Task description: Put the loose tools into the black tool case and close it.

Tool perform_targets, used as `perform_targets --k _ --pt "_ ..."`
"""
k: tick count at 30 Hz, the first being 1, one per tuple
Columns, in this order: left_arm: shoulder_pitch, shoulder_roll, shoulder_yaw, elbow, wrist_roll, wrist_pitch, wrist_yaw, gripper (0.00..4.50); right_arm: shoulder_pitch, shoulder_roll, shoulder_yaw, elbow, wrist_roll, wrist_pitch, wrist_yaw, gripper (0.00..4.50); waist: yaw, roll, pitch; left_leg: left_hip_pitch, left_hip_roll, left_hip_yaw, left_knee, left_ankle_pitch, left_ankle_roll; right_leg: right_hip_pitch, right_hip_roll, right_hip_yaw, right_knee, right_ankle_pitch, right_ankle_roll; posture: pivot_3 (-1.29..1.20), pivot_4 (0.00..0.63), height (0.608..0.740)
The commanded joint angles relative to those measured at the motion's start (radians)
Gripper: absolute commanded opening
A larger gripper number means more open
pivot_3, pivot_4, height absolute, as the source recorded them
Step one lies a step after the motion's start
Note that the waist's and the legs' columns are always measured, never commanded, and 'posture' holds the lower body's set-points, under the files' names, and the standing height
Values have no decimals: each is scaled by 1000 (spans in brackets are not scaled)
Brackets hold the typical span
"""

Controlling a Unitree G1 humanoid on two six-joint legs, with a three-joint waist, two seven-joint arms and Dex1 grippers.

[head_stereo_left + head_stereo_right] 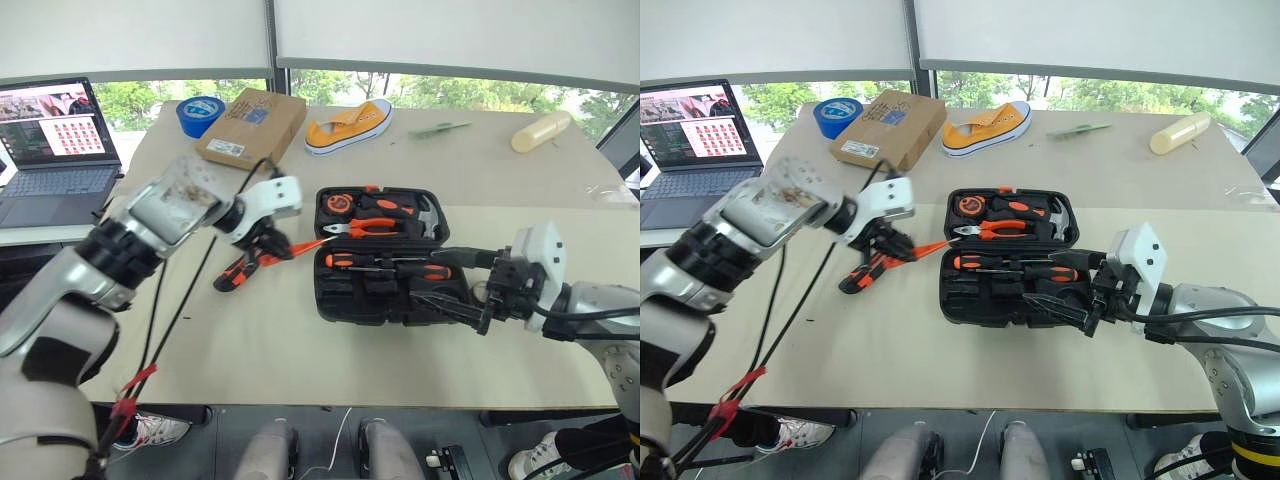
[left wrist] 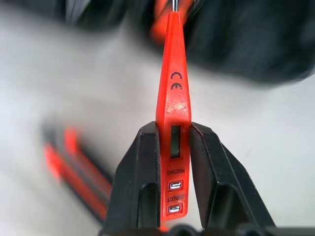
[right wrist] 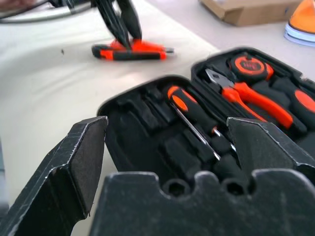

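Observation:
The black tool case (image 1: 323, 292) lies open in the middle of the table. Two orange-and-black screwdrivers (image 1: 388, 264) rest in its near half. Pliers, a hammer and a tape measure sit in its far half. My left gripper (image 1: 272, 243) hangs above the table just left of the case, shut on the slim orange tester screwdriver (image 2: 173, 98), whose tip points toward the case. Below it the orange-black utility knife (image 1: 238, 272) lies on the table. My right gripper (image 3: 172, 142) is open at the case's right end, its fingers reaching over the near half.
A cardboard box (image 1: 252, 125), a blue tape roll (image 1: 200, 112) and a yellow shoe (image 1: 348, 125) stand at the back of the table. A laptop (image 1: 55, 140) sits at the far left. A cream cylinder (image 1: 540, 130) lies at the back right.

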Motion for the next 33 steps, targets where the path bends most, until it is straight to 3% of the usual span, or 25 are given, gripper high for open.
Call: perform_targets --k 1,10,22,33 --pt "-49 -128 21 103 80 -70 -41 426 10 -12 -54 -19 15 -4 -8 4500 -2 0 0 -1 -1 0 3 -1 2 0 0 0 1 0 1 0 150 735" --pt "-94 -332 -21 276 250 -18 -125 426 61 6 -78 -65 26 4 -56 4500 -23 0 0 -2 -1 0 4 -5 9 -1 1 1 1 -1 3 0 150 735" --pt "-87 -429 -28 390 363 18 -217 426 88 25 -75 -77 12 -18 -94 4500 -21 0 0 -1 0 0 4 -6 11 -1 1 1 1 -1 3 0 150 735" --pt "-104 -501 6 508 446 -38 -202 426 114 51 -74 -93 0 -32 -118 4500 -19 0 0 -1 0 0 4 -7 11 0 0 1 2 -1 3 0 150 735"
